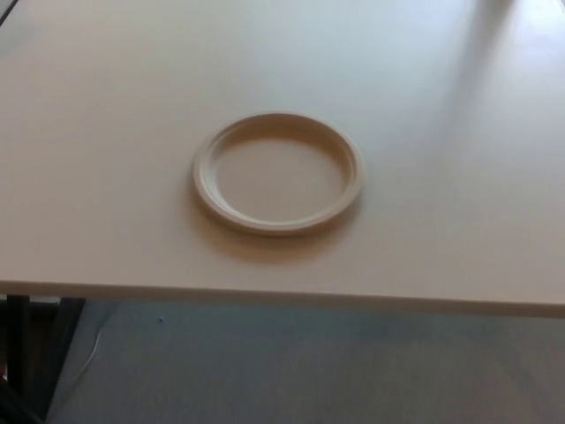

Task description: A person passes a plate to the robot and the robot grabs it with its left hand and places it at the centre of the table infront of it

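A round cream plate [277, 172] lies flat on the pale table [106, 132], near the middle of its near half. Nothing touches it. Neither of my hands shows in the head view.
The table's front edge [282, 299] runs across the lower part of the picture, with grey floor [318, 371] below it. A dark table leg [18, 340] stands at the lower left.
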You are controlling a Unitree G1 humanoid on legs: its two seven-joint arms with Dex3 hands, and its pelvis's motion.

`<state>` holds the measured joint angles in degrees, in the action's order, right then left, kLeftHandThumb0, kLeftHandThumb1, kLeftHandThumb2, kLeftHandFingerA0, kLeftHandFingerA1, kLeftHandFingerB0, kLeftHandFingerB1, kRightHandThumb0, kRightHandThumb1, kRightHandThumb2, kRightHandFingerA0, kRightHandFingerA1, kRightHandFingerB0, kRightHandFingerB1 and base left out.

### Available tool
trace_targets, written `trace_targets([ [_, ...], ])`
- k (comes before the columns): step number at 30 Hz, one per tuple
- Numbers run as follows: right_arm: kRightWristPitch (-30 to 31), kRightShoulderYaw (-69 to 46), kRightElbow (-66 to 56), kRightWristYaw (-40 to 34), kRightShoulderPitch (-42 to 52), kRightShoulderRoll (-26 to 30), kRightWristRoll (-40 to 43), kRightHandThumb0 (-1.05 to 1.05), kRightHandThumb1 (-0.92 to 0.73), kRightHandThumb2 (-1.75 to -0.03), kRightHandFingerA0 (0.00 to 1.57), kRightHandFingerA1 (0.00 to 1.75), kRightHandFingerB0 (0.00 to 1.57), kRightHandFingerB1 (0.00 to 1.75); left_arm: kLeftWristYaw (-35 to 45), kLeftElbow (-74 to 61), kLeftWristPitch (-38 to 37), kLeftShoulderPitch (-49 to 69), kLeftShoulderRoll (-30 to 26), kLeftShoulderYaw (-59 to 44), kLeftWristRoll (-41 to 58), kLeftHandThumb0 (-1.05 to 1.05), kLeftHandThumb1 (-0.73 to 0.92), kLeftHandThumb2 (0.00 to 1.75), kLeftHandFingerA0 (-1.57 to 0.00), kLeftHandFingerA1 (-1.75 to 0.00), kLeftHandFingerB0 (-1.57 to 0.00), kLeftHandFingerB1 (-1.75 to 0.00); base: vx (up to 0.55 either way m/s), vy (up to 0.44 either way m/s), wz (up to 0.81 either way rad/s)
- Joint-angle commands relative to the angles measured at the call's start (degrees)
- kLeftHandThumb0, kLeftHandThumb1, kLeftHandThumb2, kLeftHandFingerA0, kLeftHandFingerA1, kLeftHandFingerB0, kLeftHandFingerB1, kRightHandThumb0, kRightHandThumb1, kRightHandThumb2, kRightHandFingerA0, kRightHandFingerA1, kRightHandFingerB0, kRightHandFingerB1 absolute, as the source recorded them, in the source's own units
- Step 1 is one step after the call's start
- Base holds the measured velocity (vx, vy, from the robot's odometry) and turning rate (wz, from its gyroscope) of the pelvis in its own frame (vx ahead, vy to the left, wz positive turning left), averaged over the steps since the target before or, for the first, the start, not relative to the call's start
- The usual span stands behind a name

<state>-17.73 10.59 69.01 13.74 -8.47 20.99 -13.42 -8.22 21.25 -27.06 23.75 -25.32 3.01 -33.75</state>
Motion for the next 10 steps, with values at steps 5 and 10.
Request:
trace_targets([
  [5,-1.3,-0.1,0.7,-1.6,1.0,0.5,-0.8,-0.85,-0.68,-1.11,0.35,0.63,0.24,0.54,7.5,22.7,7.7,-13.9,-2.2,3.0,2.4,-0.8,0.67,0.97,-0.12,-0.43,-0.05,-0.34,0.0,0.0,0.0],
  [10,-1.4,0.4,0.4,-2.6,1.4,0.6,-1.5,-0.84,-0.82,-0.66,0.37,0.56,0.33,0.45,7.7,26.1,7.0,-15.5,-2.7,4.0,2.9,-0.37,0.47,1.05,0.0,-0.47,0.0,-0.48,0.0,0.0,0.0],
])
